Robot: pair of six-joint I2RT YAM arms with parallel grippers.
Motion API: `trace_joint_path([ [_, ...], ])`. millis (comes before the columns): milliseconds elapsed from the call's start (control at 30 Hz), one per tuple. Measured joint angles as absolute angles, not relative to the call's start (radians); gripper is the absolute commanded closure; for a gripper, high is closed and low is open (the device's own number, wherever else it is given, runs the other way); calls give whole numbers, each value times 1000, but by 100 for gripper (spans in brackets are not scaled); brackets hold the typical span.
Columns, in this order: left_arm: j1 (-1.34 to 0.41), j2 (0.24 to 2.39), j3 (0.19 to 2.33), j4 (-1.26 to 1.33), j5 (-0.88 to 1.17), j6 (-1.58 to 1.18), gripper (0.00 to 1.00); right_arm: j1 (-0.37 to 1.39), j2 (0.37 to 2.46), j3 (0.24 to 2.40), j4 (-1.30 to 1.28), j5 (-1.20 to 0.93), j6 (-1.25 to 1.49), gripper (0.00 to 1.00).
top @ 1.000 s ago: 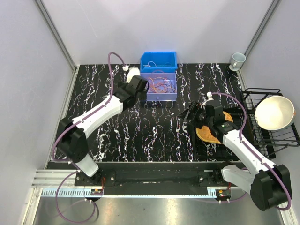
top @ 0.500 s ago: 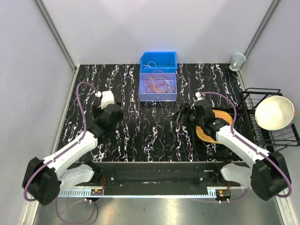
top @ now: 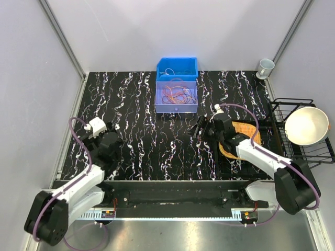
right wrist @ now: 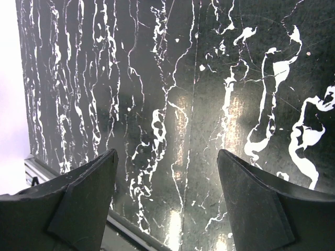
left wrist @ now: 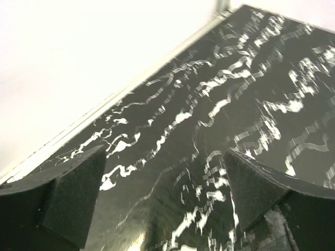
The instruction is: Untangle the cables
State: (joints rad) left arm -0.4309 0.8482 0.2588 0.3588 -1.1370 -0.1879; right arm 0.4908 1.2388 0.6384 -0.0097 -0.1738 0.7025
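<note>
Top view: the cables (top: 177, 95) lie in the lavender bin (top: 176, 109) at far centre, seemingly tangled.

Left wrist: the left gripper (left wrist: 165, 196) is spread, empty, above the table (left wrist: 246, 73).

Right wrist: the right gripper (right wrist: 167, 193) is likewise spread and empty.

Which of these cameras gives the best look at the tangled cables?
The top external view: the cables lie coiled in the lavender bin at the far side. Both wrist views show none of them, only the table and their own fingers.
</note>
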Motion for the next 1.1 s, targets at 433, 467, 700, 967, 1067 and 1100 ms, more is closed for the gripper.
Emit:
trace_joint_path([
  [433, -332, 1398, 169, 1097, -879, 82, 11, 491, 1244, 576, 128, -195, 682, 13],
  [467, -319, 1393, 170, 1102, -836, 88, 11, 491, 1244, 571, 136, -197, 681, 13],
  [700, -239, 1356, 150, 1188, -652, 81, 7, 491, 1262, 566, 162, -225, 676, 11],
  [967, -115, 1377, 183, 1135, -441, 33, 1, 491, 1285, 566, 161, -247, 669, 9],
  [1067, -112, 1377, 186, 1134, -413, 24, 1, 491, 1288, 566, 162, -255, 667, 8],
  [1100, -112, 1377, 186, 1133, -405, 22, 1, 491, 1290, 566, 161, -255, 667, 8],
])
